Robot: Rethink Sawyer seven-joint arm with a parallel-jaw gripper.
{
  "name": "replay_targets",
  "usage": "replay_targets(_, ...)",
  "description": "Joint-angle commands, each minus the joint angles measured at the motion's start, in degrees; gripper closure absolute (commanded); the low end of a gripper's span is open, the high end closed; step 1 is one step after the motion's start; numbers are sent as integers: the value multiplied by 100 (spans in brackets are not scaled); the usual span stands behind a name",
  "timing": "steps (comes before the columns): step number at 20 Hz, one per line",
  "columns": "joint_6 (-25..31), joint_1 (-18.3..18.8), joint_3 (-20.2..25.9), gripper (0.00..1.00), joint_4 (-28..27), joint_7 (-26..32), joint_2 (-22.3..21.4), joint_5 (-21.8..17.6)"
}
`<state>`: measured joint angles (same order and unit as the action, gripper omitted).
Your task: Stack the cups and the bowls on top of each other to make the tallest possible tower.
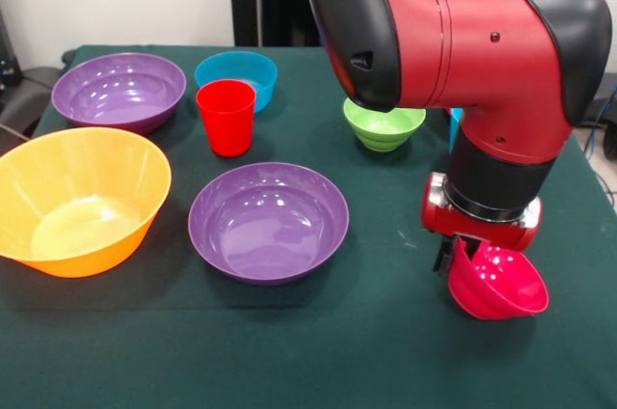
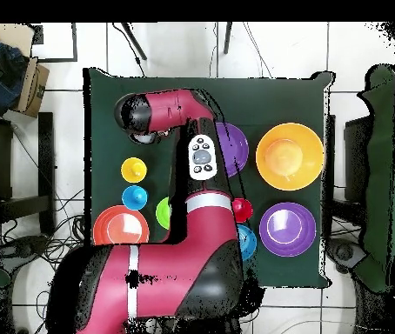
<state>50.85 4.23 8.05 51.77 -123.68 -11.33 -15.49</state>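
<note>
In the front view my gripper (image 1: 453,257) is shut on the rim of a small magenta-pink bowl (image 1: 498,284). It holds the bowl tilted, low over the green cloth at the right. To its left stand a purple bowl (image 1: 268,221), the biggest yellow-orange bowl (image 1: 77,199), a second purple bowl (image 1: 119,91), a blue bowl (image 1: 236,76), a red cup (image 1: 226,117) and a green bowl (image 1: 384,124). The overhead view also shows a yellow cup (image 2: 134,169), a light blue cup (image 2: 134,197) and an orange bowl (image 2: 120,228). There the arm hides the gripper.
The table's green cloth (image 1: 318,351) runs to the near edge in front of the bowls. The bulky red arm (image 1: 463,42) hangs over the right half of the table. Chairs (image 2: 14,165) and boxes stand beside the table.
</note>
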Motion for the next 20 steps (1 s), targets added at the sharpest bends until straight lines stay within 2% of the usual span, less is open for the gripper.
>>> replay_targets(1,-7,113,391,100,151,1282,229,-397)
replay_targets(11,388,80,436,100,-268,1255,403,-295)
replay_targets(20,420,85,450,100,-303,1274,409,-264)
